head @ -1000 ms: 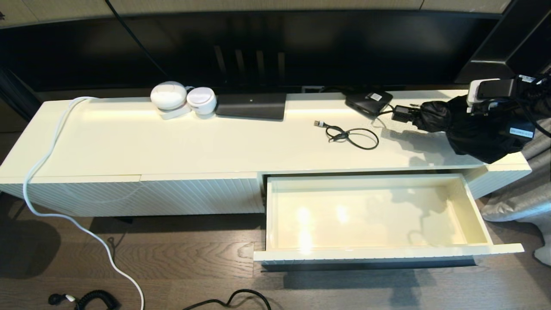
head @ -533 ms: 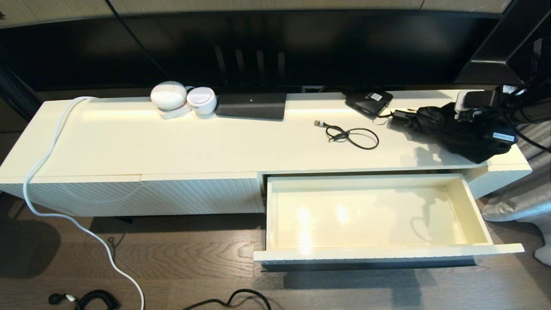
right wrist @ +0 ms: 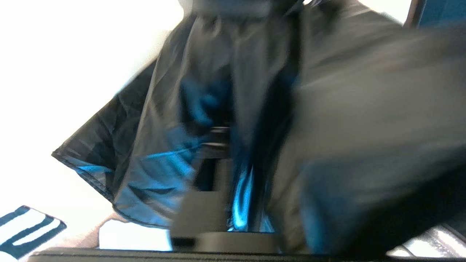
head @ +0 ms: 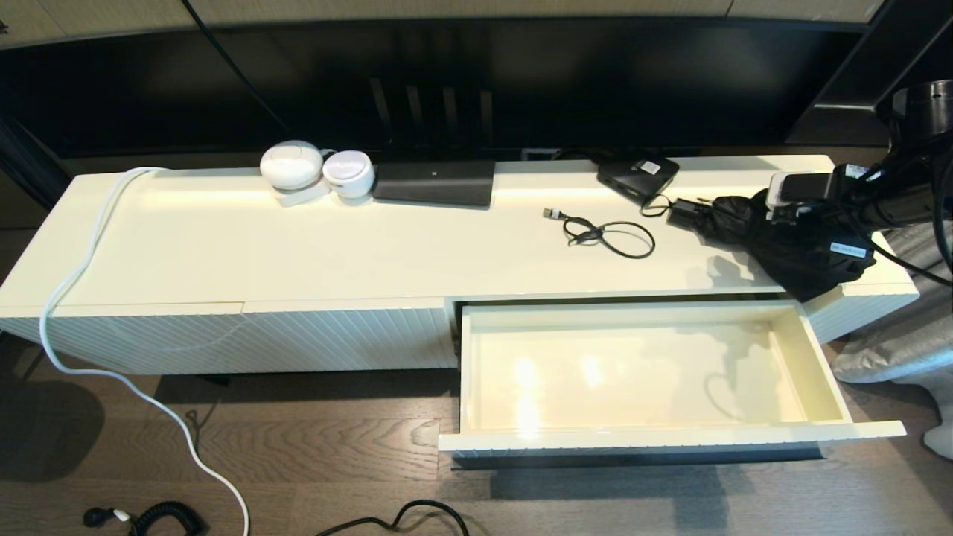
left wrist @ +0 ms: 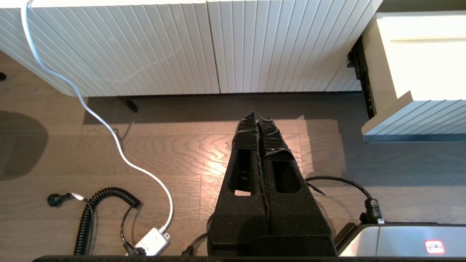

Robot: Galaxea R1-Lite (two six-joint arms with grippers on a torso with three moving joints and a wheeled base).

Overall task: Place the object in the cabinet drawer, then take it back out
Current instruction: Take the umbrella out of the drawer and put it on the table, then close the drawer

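Your right gripper (head: 800, 223) sits at the folded black umbrella (head: 752, 223) on the cabinet top's right end; whether its jaws grip it you cannot tell. The umbrella's long axis runs left-right. The open drawer (head: 819, 357) lies just nearer, below. The left gripper (left wrist: 259, 125) hangs parked, jaws together, much farther off.

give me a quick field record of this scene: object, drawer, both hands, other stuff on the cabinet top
object: folded black umbrella, lying on the cabinet top's right end
cabinet drawer: pulled open, nothing inside
right hand: at the umbrella; grip unclear
left hand: parked low over the floor, fingers together
cabinet top: black looped cable, two white round devices, flat black box, small black box
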